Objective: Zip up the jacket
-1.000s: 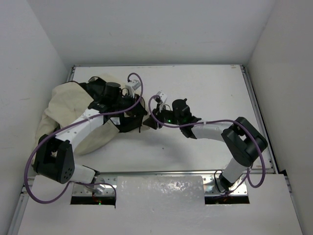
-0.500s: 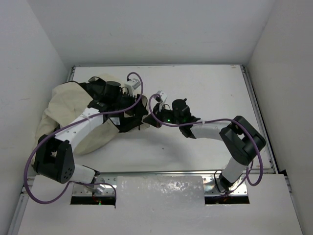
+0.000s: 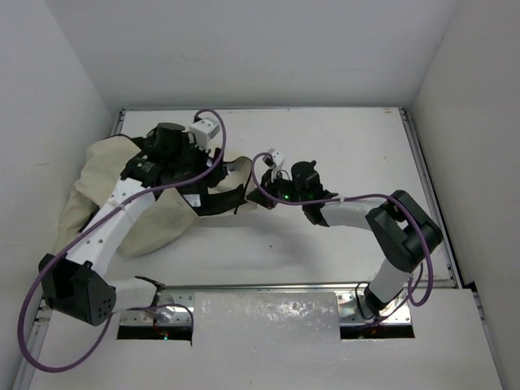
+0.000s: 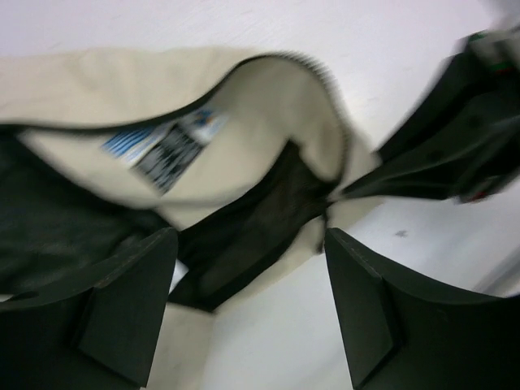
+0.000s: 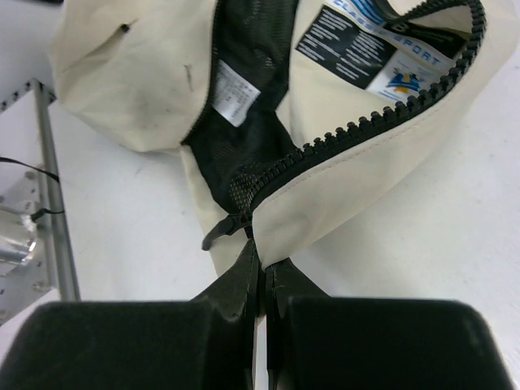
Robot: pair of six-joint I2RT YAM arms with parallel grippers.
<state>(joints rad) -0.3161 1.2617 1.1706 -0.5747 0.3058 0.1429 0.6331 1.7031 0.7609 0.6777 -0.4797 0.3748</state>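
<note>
Right gripper: the right gripper (image 5: 262, 272) is clamping closed on the bottom corner of the cream-beige fabric jacket (image 5: 122, 81), its tips pinching the hem just below the small dark zipper slider (image 5: 223, 229).
Left gripper: the left gripper (image 4: 252, 309) is hovering over the garment with its fingers (image 4: 130, 301) spread wide, gripping nothing.
Zipper: the black plastic zipper teeth (image 5: 366, 122) are running bare along one front edge, unjoined to the other side; the two edges are meeting only near the slider.
Inside showing: the black mesh lining (image 5: 252, 49), the black-and-blue printed label (image 5: 357, 41) and the small white care tag (image 5: 236, 91) are lying exposed, so the front is gaping open.
Jacket's place: it is lying bunched toward the far left corner of the white desk (image 3: 341, 146), its hem reaching out toward the middle.
Progress: judging from this, the hem is being anchored and nearly the whole zip is waiting to be closed; whether the slider is properly seated cannot be told.
</note>
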